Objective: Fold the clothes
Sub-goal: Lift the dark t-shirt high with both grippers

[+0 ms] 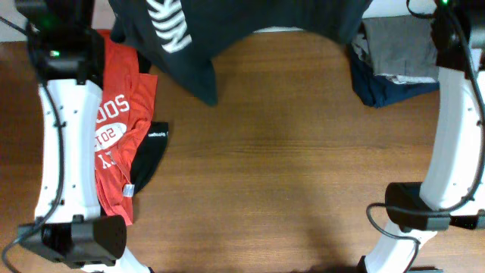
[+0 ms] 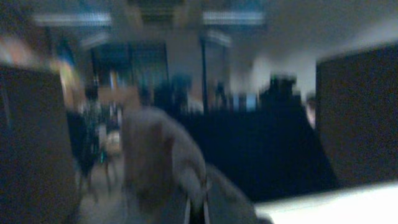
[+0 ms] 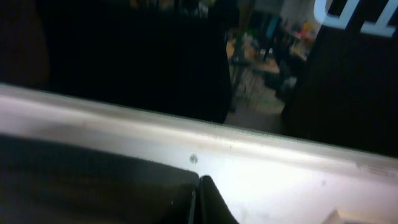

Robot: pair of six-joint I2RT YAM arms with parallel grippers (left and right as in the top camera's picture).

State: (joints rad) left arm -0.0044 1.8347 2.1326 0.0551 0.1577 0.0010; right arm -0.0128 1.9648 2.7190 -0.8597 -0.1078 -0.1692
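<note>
The large black T-shirt (image 1: pixel 227 30) with white lettering hangs raised above the far edge of the table, close under the overhead camera. Both arms reach up to it, and their grippers are hidden in the overhead view. In the blurred left wrist view my left gripper (image 2: pixel 196 208) has its fingers pressed together, with dark cloth (image 2: pixel 261 149) hanging just beyond. In the right wrist view my right gripper (image 3: pixel 199 202) is shut, with black cloth (image 3: pixel 93 186) at its fingers and a lettered black panel standing ahead.
A red garment with white print (image 1: pixel 121 129) lies at the left over a small black one (image 1: pixel 151 155). A grey garment (image 1: pixel 402 45) and a navy one (image 1: pixel 386 87) lie at the back right. The wooden table (image 1: pixel 288 167) spans the view.
</note>
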